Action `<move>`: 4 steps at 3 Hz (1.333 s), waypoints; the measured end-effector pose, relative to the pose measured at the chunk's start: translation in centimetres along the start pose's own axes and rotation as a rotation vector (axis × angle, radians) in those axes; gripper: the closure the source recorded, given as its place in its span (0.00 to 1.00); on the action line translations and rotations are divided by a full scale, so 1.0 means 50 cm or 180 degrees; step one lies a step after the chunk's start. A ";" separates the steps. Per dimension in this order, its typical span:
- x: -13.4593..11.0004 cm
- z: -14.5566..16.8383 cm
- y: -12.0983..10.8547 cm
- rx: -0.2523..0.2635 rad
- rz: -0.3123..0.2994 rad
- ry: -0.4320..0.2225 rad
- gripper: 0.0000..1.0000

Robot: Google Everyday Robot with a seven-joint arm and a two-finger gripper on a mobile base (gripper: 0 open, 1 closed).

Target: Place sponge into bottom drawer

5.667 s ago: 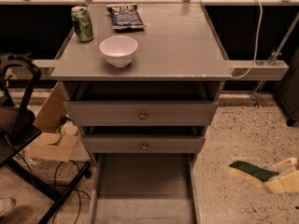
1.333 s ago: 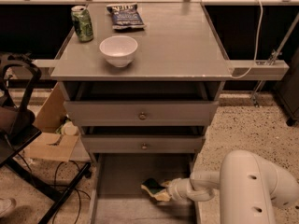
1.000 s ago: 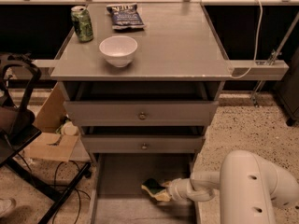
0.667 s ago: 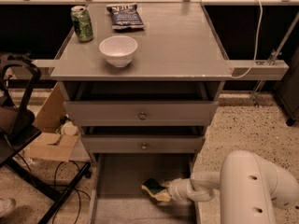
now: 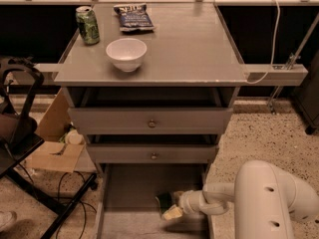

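Observation:
The sponge (image 5: pixel 168 206), yellow with a dark green layer, is low inside the open bottom drawer (image 5: pixel 130 188), near its right side. My gripper (image 5: pixel 174 206) reaches in from the right, at the end of the white arm (image 5: pixel 264 195), and is open at the sponge. I cannot tell whether the sponge touches the drawer floor. The two upper drawers with round knobs are closed above it.
On the grey cabinet top (image 5: pixel 199 49) stand a white bowl (image 5: pixel 126 53), a green can (image 5: pixel 87 25) and a dark blue snack bag (image 5: pixel 132 17). A black chair (image 5: pixel 20 133) and a cardboard box (image 5: pixel 55 153) are at the left. A white cable (image 5: pixel 271 34) hangs at the right.
Since 5.7 s ago the arm has carried the sponge from the floor area at the right into the bottom drawer. Over the last second the gripper has opened and the sponge has shifted.

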State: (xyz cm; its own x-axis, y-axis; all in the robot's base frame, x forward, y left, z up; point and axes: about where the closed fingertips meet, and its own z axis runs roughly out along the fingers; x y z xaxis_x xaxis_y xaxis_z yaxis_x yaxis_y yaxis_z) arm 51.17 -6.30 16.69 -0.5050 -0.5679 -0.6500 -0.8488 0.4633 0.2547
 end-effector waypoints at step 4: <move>0.006 -0.352 0.071 0.0348 -0.0813 -0.0271 0.00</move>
State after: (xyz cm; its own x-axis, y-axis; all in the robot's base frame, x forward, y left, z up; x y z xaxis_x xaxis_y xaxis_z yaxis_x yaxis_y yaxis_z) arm 45.27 -16.80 30.00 -0.2581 -0.6186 -0.7421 -0.9226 0.3857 -0.0007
